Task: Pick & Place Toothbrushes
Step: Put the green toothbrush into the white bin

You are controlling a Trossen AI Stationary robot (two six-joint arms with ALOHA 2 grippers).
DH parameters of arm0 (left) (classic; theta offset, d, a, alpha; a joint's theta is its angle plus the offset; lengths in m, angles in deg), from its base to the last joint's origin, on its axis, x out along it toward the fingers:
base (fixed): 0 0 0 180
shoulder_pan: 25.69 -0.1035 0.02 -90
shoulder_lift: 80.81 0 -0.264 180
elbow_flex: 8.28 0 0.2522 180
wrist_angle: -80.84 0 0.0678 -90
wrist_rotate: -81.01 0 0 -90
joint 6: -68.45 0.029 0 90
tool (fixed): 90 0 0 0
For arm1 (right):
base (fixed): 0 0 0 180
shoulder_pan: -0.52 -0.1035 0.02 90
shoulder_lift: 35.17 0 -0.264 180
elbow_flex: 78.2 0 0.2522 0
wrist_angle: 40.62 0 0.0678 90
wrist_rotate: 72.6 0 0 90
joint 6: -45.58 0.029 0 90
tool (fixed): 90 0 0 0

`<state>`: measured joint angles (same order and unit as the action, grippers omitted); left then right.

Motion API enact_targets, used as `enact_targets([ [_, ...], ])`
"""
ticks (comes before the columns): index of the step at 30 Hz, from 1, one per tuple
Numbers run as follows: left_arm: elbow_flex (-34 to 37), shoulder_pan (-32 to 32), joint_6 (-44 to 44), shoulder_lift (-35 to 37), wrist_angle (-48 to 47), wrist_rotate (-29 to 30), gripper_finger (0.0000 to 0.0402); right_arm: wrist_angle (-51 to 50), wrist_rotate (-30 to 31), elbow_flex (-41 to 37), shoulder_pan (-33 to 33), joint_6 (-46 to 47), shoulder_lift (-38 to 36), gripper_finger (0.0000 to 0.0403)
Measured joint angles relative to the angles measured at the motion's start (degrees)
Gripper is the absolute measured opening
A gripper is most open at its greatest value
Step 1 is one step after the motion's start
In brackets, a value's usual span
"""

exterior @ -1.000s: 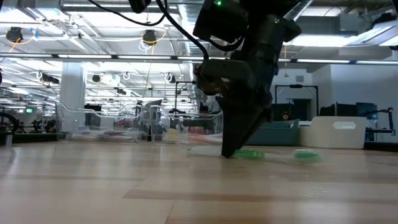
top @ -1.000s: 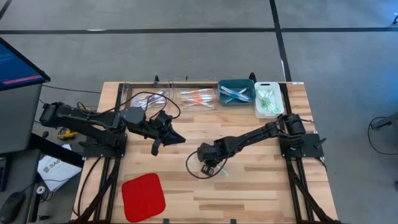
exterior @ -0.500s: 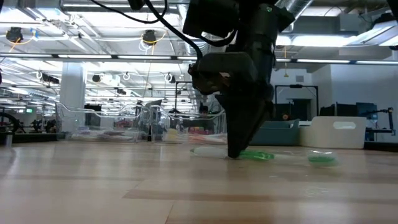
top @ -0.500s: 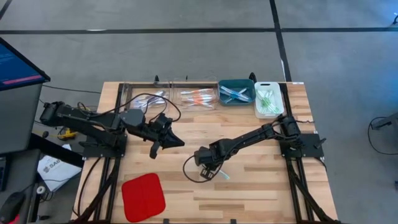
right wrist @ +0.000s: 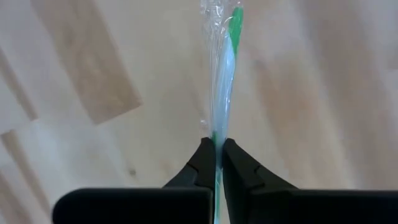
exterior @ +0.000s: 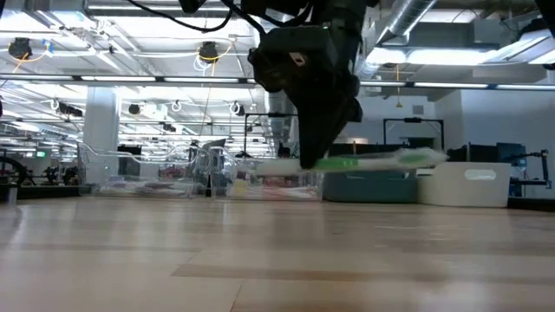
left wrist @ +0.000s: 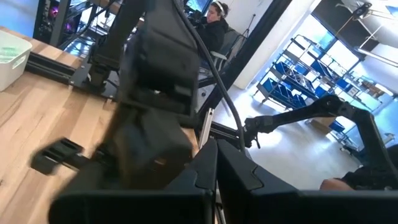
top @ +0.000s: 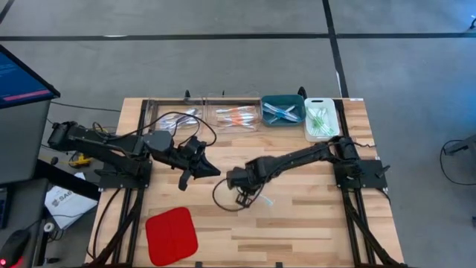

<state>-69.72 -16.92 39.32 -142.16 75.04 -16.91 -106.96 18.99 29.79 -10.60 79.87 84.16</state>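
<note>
1. I saw the left end effector hovering left of table centre; its own wrist view showed the fingers closed together, holding nothing.
2. From above, the right end effector hid most of the green toothbrush; the low view showed it lifted clear of the table, lying level.
3. My right wrist view showed the fingers clamped on the toothbrush's wrapped shaft, which ran straight out ahead.

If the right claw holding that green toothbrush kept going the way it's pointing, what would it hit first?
Probably the wooden table. The right gripper, shut on the green toothbrush, points down at bare wood in its wrist view. The low view shows it lifted clear, so nothing seems to lie between.
</note>
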Motion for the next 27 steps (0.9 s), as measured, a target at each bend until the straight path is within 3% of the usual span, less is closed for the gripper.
enact_targets([
  [6,0.0,-0.02,0.19,0.0,-0.02,-0.1,0.0,-4.98,1.32,3.43,4.4,-3.39,-2.69,0.0],
  [14,0.0,0.0,0.19,0.0,-0.12,-0.71,0.0,-10.61,4.11,3.57,13.43,-6.72,-12.19,0.0001],
  [23,0.0,-0.01,0.19,0.0,-0.13,-0.74,0.0,-23.34,14.89,3.63,29.64,-11.78,-25.68,0.0001],
  [27,0.0,-0.17,0.18,0.0,-0.12,-0.61,0.0,-23.84,15.83,1.8,38.76,-12.18,-30.34,0.0001],
])
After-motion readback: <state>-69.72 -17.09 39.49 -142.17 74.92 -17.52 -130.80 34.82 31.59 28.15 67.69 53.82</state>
